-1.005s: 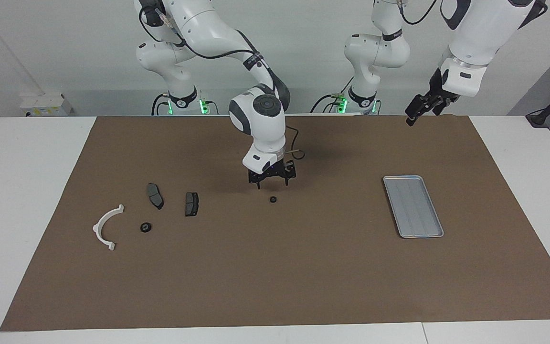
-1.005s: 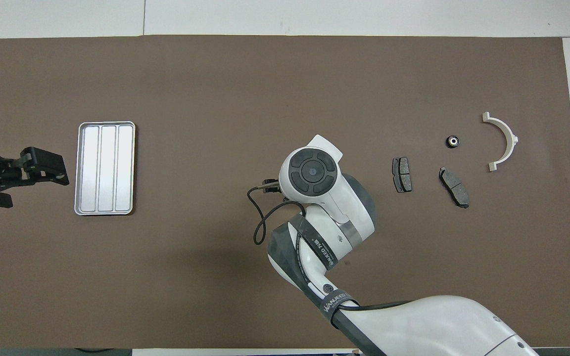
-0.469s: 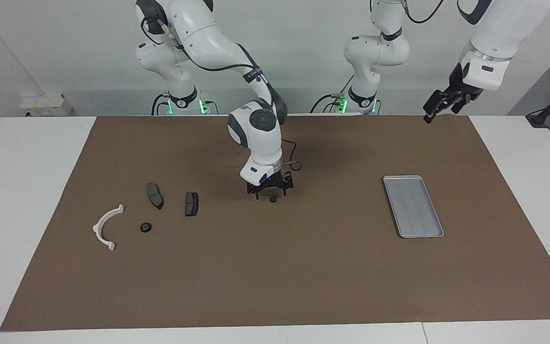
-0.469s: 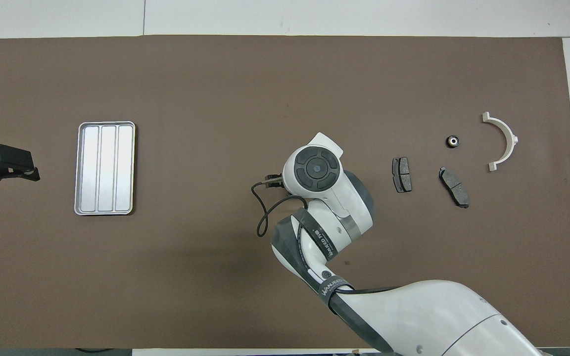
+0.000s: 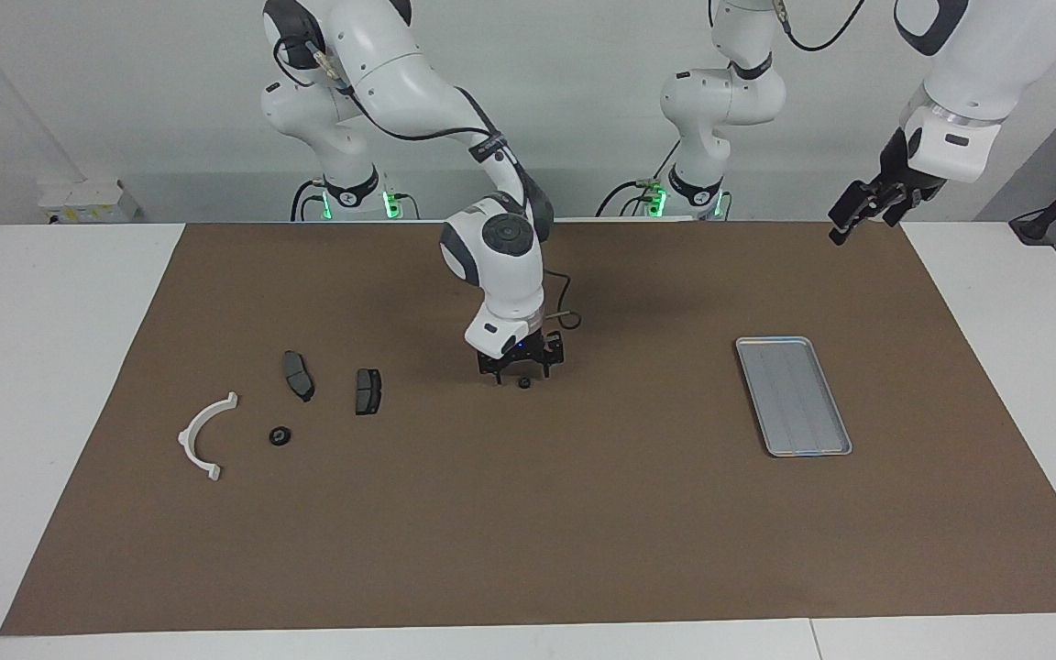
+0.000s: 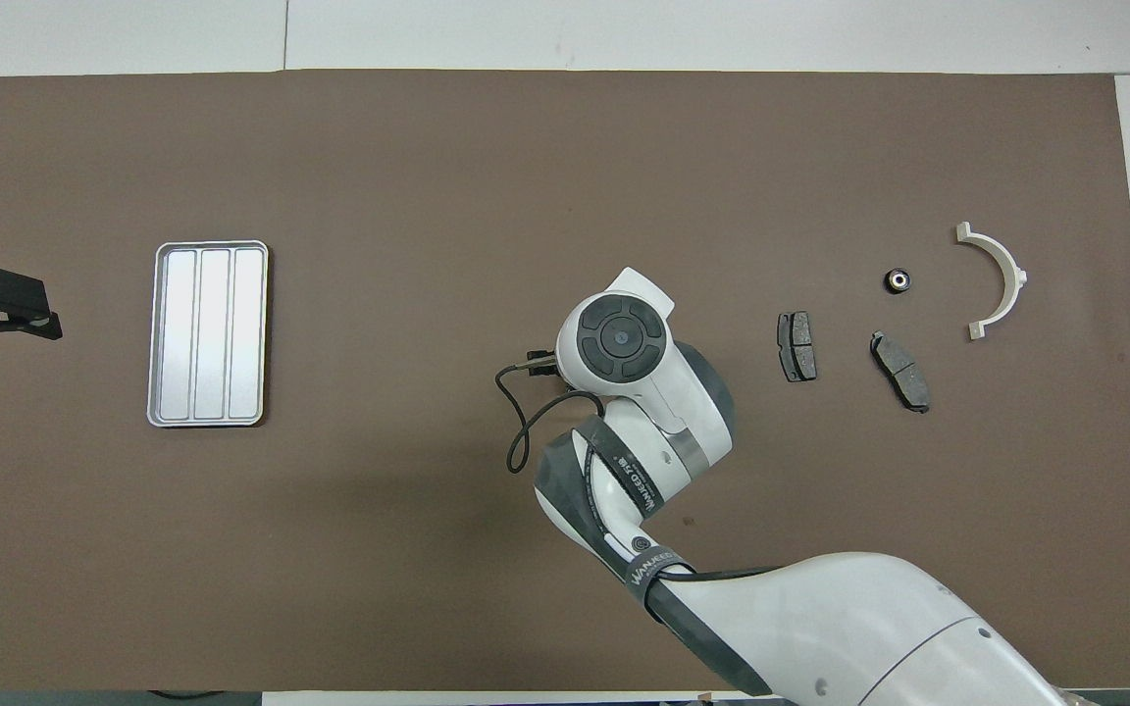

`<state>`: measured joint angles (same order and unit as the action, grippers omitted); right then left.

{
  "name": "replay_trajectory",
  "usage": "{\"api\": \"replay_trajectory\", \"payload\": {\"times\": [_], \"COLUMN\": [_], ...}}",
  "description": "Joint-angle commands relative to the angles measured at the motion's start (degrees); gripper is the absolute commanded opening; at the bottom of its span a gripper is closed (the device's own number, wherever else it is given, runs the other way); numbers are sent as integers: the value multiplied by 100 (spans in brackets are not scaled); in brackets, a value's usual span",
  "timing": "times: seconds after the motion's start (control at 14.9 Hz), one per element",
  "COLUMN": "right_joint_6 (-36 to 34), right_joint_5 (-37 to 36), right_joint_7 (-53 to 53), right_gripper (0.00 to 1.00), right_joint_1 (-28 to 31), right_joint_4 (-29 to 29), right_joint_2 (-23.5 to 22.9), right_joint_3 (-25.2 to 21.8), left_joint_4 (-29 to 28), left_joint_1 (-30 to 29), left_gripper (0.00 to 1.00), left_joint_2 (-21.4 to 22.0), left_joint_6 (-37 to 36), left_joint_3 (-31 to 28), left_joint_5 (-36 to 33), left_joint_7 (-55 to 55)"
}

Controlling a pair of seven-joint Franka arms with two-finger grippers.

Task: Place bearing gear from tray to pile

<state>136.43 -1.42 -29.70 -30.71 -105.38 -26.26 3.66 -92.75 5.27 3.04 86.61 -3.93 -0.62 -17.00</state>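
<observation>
While the brown mat (image 6: 428, 176) covers most of the table, read the clock from above, with twelve pointing away from the robots. The right arm (image 6: 683, 431) reaches to the mat's middle, and the right gripper (image 5: 521, 368) sits low there, right at the bearing gear (image 5: 523, 383). It is still wide and just starting to close on the gear, and from above the arm's wrist hides both. The left arm waits, and the left gripper (image 5: 853, 215) hangs high at the nine o'clock end, spread wide and holding nothing. The tray (image 6: 210, 333) lies flat on the mat at nine o'clock, lengthwise from twelve to six. The pile sits at three o'clock, where the white half-ring bracket (image 6: 1014, 275) lies outermost. Toward nine from it are two dark brake pads (image 6: 900, 371), the second one (image 6: 796, 346) closest to the centre. A second gear (image 6: 898, 280) rests just at nine o'clock of the bracket. The bearing gear lies on the mat between tray and pile, well apart from both.
</observation>
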Motion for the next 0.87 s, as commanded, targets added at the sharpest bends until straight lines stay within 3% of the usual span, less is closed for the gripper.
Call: {"api": "replay_trajectory", "payload": {"times": [0.0, 0.07, 0.33, 0.54, 0.8], "right_joint_6": [138, 138, 59, -116, -994], "right_joint_5": [36, 36, 36, 27, 27], "right_joint_7": [61, 53, 0, 201, 1069], "right_gripper": [66, 57, 0, 0, 0], "right_joint_1": [4, 4, -5, 283, 1082], "right_joint_4": [-26, -26, 0, 140, 702], "right_joint_2": [-37, -37, -37, 24, 297], "right_joint_3": [21, 21, 21, 12, 21], "left_joint_4": [231, 223, 73, 29, -41], "left_joint_1": [-79, -96, -123, -70, -61], "left_gripper": [100, 100, 100, 100, 100], "left_joint_2": [-137, -102, -5, 30, 65], "left_joint_6": [-267, -320, -312, -338, -295], "left_joint_3": [120, 173, 199, 182, 182], "left_joint_5": [-26, -26, -26, -26, -26], "left_joint_7": [101, 101, 189, 364, 365]}}
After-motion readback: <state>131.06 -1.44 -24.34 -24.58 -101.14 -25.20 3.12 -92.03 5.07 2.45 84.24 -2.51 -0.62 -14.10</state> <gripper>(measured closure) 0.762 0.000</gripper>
